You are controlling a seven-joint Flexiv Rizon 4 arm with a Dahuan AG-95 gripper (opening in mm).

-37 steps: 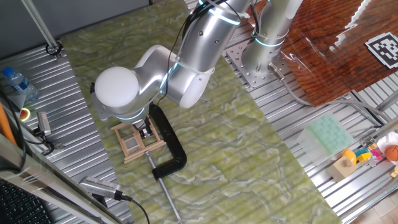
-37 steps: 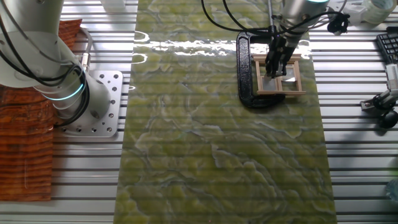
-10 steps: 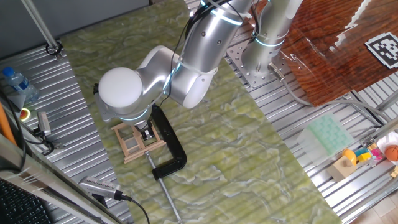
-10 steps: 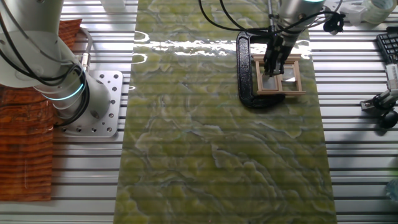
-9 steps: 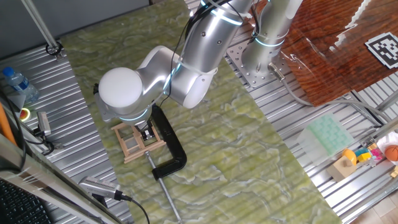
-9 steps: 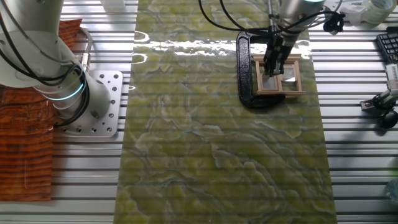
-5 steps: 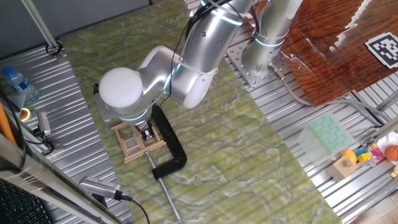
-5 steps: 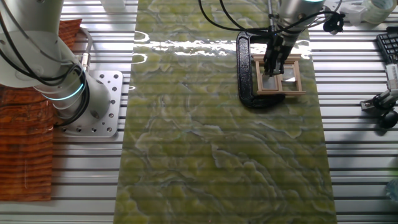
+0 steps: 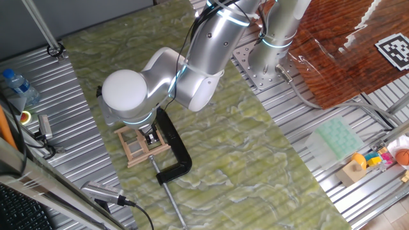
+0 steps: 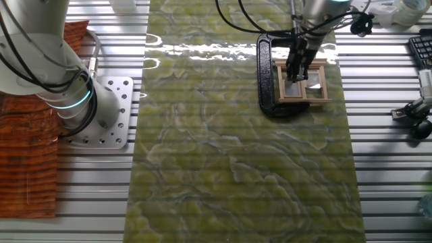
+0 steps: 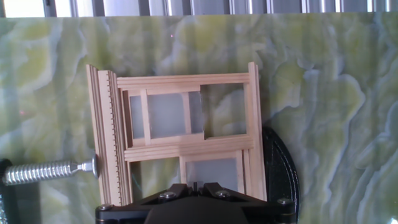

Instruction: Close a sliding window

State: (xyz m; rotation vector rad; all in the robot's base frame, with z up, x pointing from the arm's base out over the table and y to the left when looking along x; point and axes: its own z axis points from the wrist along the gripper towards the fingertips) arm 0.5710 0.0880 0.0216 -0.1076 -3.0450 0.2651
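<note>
The sliding window (image 9: pixel 135 148) is a small pale wood frame lying flat on the green mat, held by a black C-clamp (image 9: pixel 176 152). In the other fixed view the window (image 10: pixel 317 89) lies next to the clamp (image 10: pixel 264 74). In the hand view the window (image 11: pixel 186 146) fills the middle; its inner sash (image 11: pixel 163 116) sits toward the left, leaving a gap at the upper right. My gripper (image 11: pixel 196 185) is at the window's near edge, fingers together. It stands over the window in both fixed views (image 9: pixel 151 135) (image 10: pixel 295 73).
The clamp's metal screw (image 11: pixel 43 172) points at the window's lower side. A water bottle (image 9: pixel 16 86) and tools lie on the metal table at the left. A green tray (image 9: pixel 339 137) and toys (image 9: pixel 383 156) sit at the right. The arm's base plate (image 10: pixel 108 111) is right of the mat.
Since the earliest frames the arm has shifted slightly over the window. Over the last second nothing visibly moves.
</note>
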